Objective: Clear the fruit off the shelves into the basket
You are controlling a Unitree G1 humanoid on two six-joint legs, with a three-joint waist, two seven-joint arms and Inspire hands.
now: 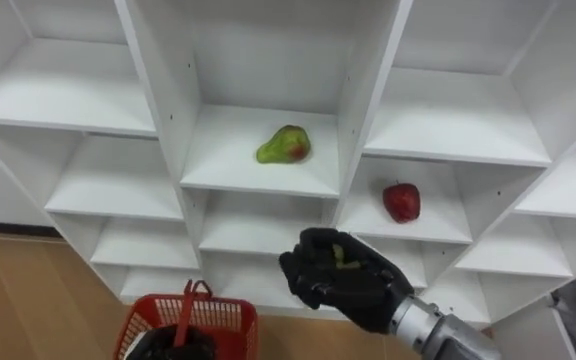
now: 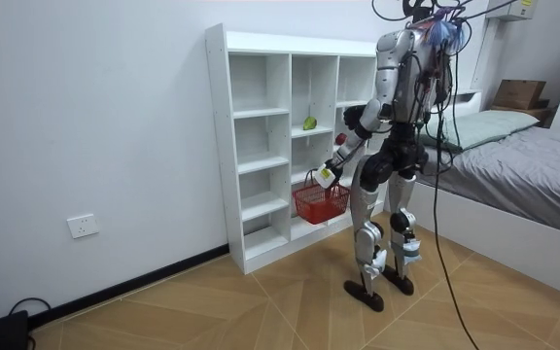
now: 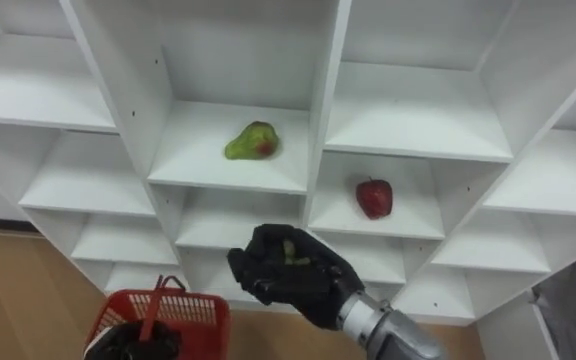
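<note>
A green pear with a red blush (image 1: 284, 145) lies on a middle shelf of the white closet (image 1: 368, 90). A red apple (image 1: 401, 201) sits one compartment lower and to the right. My right hand (image 1: 343, 280) hovers in front of the lower shelves, below both fruits, with its fingers curled round a small green fruit (image 1: 338, 255). At the lower left my left hand (image 1: 183, 345) carries a red mesh basket (image 1: 230, 316) by a handle; its second handle stands upright. What lies inside the basket is hidden.
The closet is a grid of open white compartments with upright dividers close to the fruits. Wood floor (image 1: 28, 300) lies at the lower left. In the room view I stand facing the closet (image 2: 261, 146), with a bed (image 2: 523, 165) to my right.
</note>
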